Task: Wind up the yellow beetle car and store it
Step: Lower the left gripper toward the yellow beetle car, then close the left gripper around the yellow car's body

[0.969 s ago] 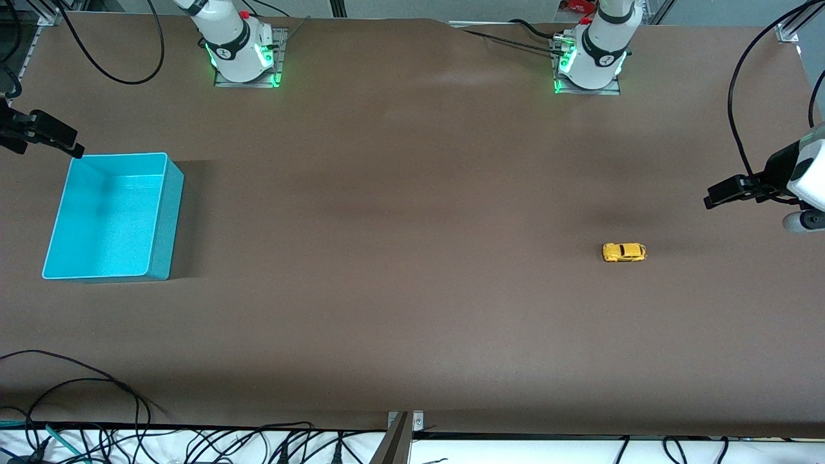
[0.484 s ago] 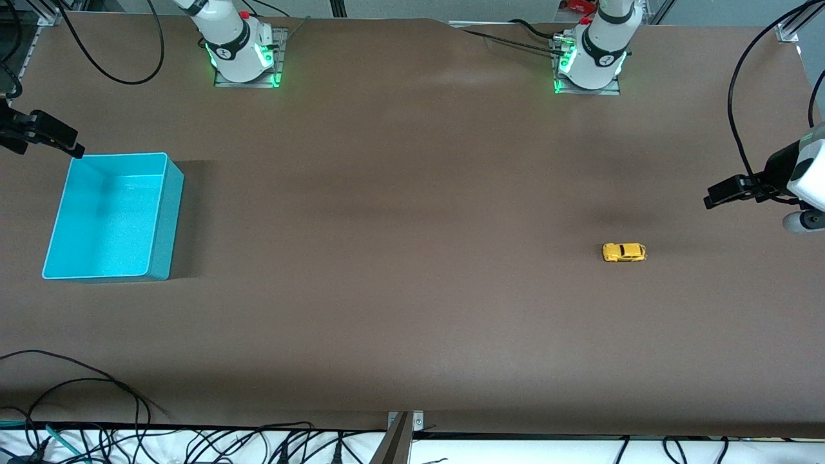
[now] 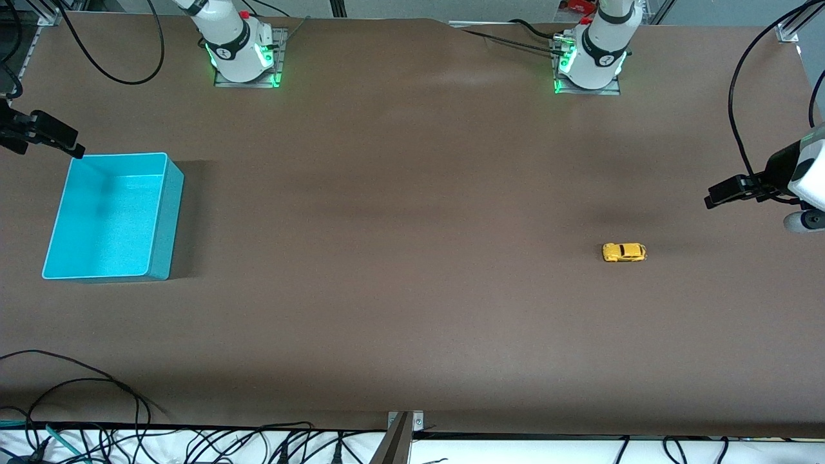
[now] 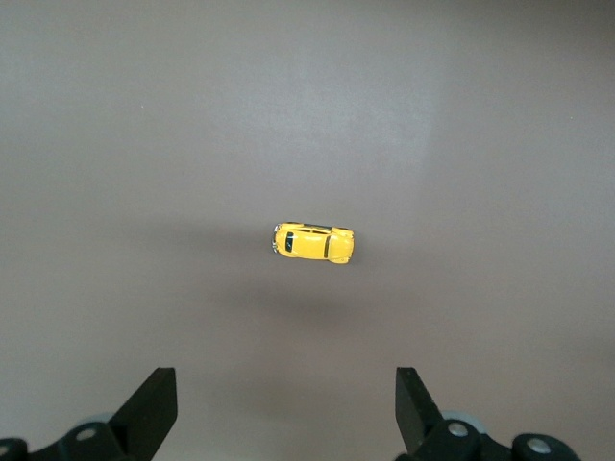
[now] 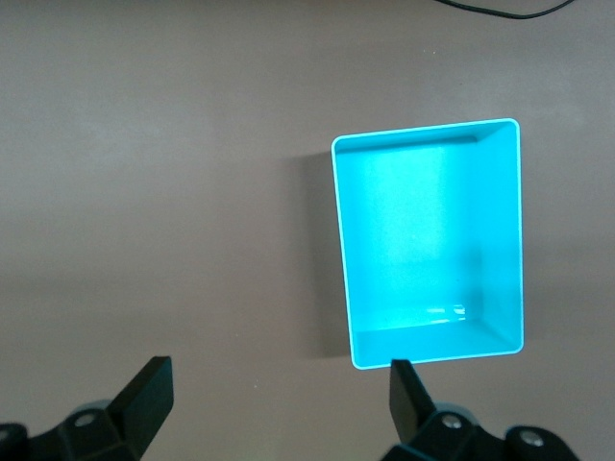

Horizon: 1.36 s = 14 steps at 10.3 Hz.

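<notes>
The yellow beetle car (image 3: 624,252) stands on its wheels on the brown table toward the left arm's end. It also shows in the left wrist view (image 4: 313,243), ahead of the fingers and apart from them. My left gripper (image 4: 285,384) is open and empty; in the front view it (image 3: 735,190) hangs up in the air at the table's end, off to the side of the car. My right gripper (image 5: 279,370) is open and empty; in the front view it (image 3: 45,135) is in the air beside the turquoise bin (image 3: 161,219).
The turquoise bin (image 5: 341,250) is empty and stands toward the right arm's end of the table. Brown tabletop stretches between bin and car. Cables lie along the table's edge nearest the front camera (image 3: 129,438).
</notes>
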{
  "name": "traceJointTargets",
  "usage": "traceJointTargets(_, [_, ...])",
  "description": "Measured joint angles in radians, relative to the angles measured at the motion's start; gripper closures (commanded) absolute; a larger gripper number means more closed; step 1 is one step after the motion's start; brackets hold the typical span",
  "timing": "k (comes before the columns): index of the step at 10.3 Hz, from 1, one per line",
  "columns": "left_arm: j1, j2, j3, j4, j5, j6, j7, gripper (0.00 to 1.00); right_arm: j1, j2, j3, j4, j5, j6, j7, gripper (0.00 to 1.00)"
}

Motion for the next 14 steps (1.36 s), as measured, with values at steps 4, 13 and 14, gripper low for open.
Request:
traceJointTargets(4, [0.001, 0.005, 0.002, -0.029, -0.002, -0.002, -0.314, 0.0, 0.003, -0.001, 0.008, 0.0, 0.0, 0.0, 0.0, 0.0])
traceJointTargets(13, [0.039, 0.049, 0.007, -0.33, -0.092, 0.307, -1.074, 0.0, 0.003, -0.001, 0.004, 0.0, 0.0, 0.0, 0.0, 0.0])
traceJointTargets(14, [0.044, 0.058, 0.007, -0.384, -0.1, 0.399, -1.134, 0.0, 0.003, -0.001, 0.003, 0.0, 0.0, 0.0, 0.0, 0.0])
